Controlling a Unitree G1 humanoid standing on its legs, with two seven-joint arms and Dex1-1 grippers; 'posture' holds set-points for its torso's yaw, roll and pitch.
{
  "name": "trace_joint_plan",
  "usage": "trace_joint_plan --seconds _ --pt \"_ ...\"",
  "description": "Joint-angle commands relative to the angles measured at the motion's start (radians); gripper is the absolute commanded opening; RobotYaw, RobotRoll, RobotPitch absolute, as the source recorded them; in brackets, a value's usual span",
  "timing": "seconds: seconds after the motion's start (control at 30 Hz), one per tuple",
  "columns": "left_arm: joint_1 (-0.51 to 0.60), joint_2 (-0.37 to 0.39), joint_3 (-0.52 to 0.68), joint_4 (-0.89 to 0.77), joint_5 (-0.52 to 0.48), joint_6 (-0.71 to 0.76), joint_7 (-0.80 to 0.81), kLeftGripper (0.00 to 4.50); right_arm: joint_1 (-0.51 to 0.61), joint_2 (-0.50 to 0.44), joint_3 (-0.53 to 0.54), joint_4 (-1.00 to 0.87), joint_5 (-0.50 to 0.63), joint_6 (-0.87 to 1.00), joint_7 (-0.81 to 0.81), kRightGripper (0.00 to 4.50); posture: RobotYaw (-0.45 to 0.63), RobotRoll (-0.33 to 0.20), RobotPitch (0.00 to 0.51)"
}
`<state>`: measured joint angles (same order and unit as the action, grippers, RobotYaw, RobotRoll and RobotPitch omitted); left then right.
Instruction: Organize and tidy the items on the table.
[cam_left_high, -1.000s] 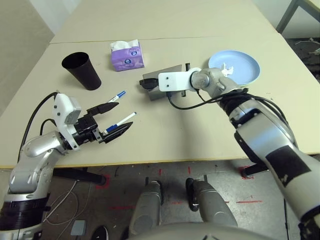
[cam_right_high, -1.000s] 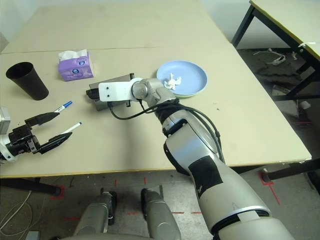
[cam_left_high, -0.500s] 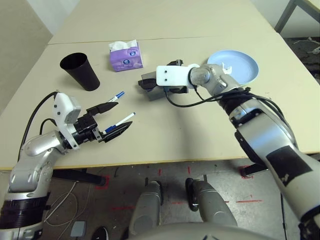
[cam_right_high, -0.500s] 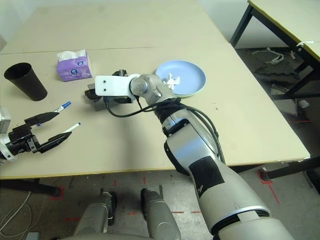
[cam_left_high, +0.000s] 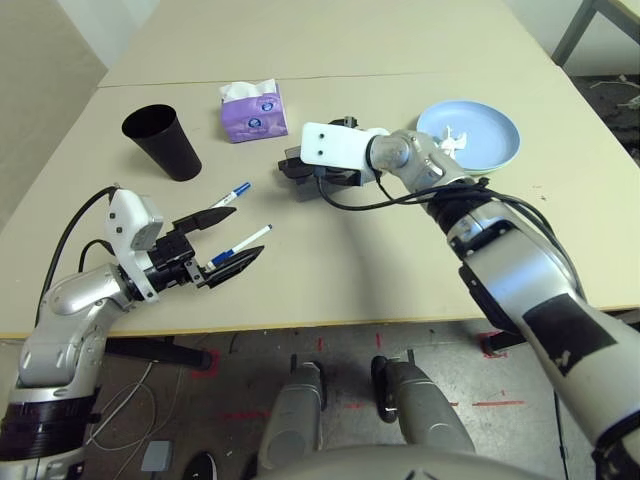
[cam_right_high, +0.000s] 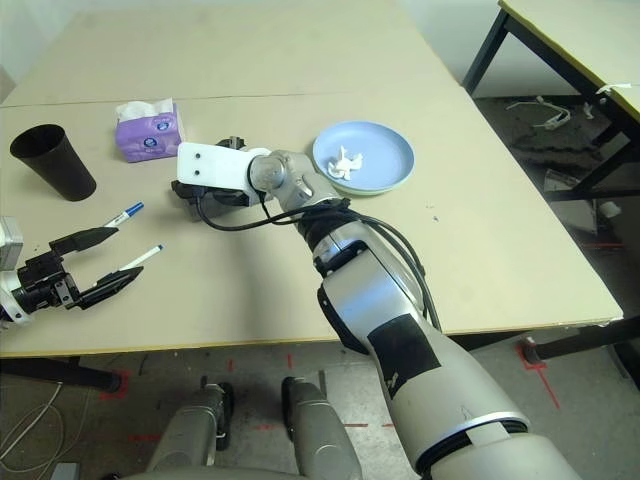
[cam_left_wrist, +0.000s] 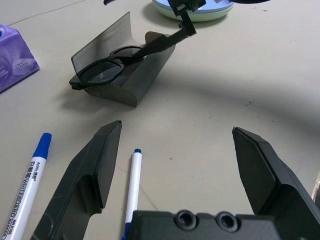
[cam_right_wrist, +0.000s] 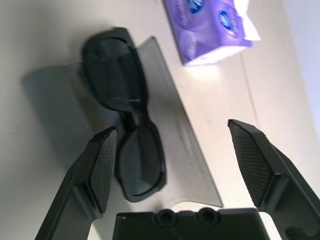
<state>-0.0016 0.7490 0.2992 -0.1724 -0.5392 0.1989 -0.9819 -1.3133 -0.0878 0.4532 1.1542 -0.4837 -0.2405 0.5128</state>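
Black sunglasses, grey case, purple box

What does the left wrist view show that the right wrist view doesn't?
Left wrist view alone: the two markers, one beside the open left gripper and one lying between its fingers, and the rim of the blue plate beyond the case.
Right wrist view alone: the purple tissue box's printed face with tissue poking out, beyond the open right gripper.
Both: black sunglasses resting in the open grey glasses case on the beige table.
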Motion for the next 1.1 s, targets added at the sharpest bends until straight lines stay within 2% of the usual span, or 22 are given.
trace_joint_plan --seconds 0.03,0.3,0.5,0.6,0.93,0.97,1.1 --pt "0.013 -0.006 -0.002 0.000 0.011 -0.004 0.003 4.50 -0.013 0.015 0.022 0.027 -0.026 -0.010 -0.011 4.48 0.01 0.000 0.214" --pt "0.025 -0.014 0.005 -0.011 0.009 -0.009 0.015 4.50 0.016 0.018 0.045 0.046 -0.047 -0.026 0.064 4.48 0.01 0.000 0.216" --pt "0.030 -0.022 0.005 -0.019 0.007 -0.010 0.021 4.50 0.014 0.016 0.044 0.054 -0.056 -0.016 0.038 4.48 0.01 0.000 0.215" --pt "0.033 -0.027 0.004 -0.025 0.005 -0.011 0.025 4.50 0.009 0.016 0.046 0.058 -0.063 -0.007 0.022 3.90 0.02 0.000 0.214" --pt "0.046 -0.037 0.004 -0.042 0.004 -0.011 0.036 4.50 0.008 0.025 0.042 0.067 -0.070 -0.005 0.028 0.24 0.03 0.000 0.210" --pt "0.046 -0.038 0.004 -0.044 0.004 -0.011 0.037 4.50 0.007 0.025 0.042 0.068 -0.070 -0.006 0.029 0.01 0.03 0.000 0.210" --pt "0.045 -0.042 0.006 -0.047 0.003 -0.015 0.044 4.50 0.006 0.024 0.041 0.070 -0.071 -0.007 0.032 0.01 0.03 0.000 0.210"
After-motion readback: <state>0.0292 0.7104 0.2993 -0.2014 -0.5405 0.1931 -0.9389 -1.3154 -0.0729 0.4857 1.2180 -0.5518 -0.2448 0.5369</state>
